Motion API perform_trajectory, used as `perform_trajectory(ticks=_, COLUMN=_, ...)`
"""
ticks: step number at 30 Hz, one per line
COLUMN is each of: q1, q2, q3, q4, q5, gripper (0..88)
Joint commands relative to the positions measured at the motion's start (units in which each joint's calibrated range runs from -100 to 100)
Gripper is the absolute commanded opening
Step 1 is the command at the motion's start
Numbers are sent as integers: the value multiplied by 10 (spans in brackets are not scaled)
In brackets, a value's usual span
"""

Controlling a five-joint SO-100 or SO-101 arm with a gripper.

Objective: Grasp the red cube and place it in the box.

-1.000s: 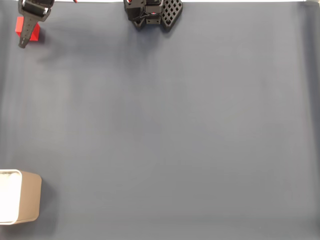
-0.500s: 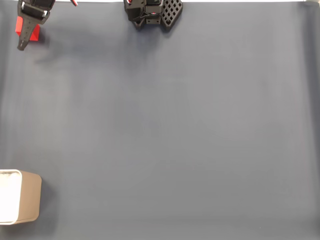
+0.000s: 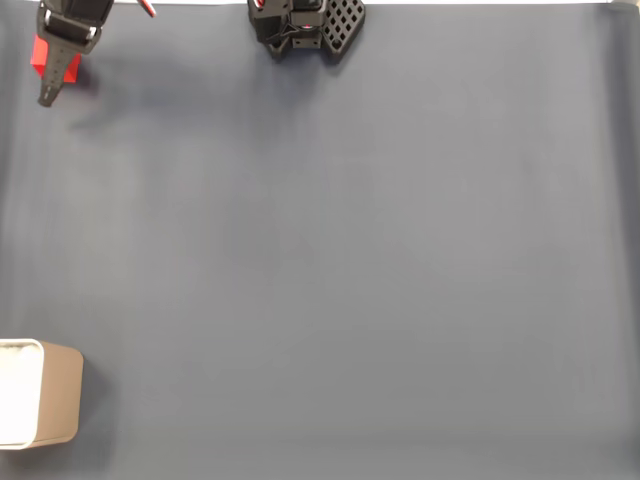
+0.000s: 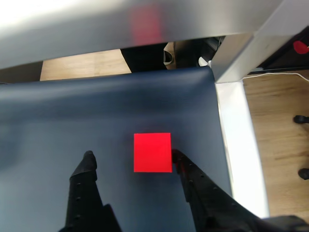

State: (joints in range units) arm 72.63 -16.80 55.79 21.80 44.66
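The red cube point(image 4: 152, 152) lies on the dark blue mat, between the two black fingers of my gripper point(image 4: 133, 157). The right finger point(image 4: 179, 162) is at the cube's right side, and the left finger point(image 4: 87, 164) stands well apart from it. The gripper is open. In the fixed view the gripper point(image 3: 50, 88) hangs over the red cube point(image 3: 40, 55) at the mat's top left corner and covers part of it. The box point(image 3: 60, 400), tan outside and white inside, stands at the bottom left edge, far from the cube.
The arm's black base point(image 3: 305, 25) sits at the top middle of the mat. In the wrist view, the mat's edge point(image 4: 217, 125) runs just right of the cube, with a white strip point(image 4: 239, 145) and wooden floor beyond.
The gripper has shifted slightly away from the top edge of the fixed view, over the cube. The cube and box have stayed in place.
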Motion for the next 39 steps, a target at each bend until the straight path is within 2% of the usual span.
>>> perform_trajectory(ticks=1, q1=-7, q2=0, q3=-1, q4=-12, q5=1, gripper=365)
perform_trajectory(ticks=18, q1=-12, q2=13, q3=-1, q4=-25, q5=-4, gripper=356)
perform_trajectory(ticks=39, q1=-20, q2=11, q3=-2, q4=-34, q5=7, gripper=30)
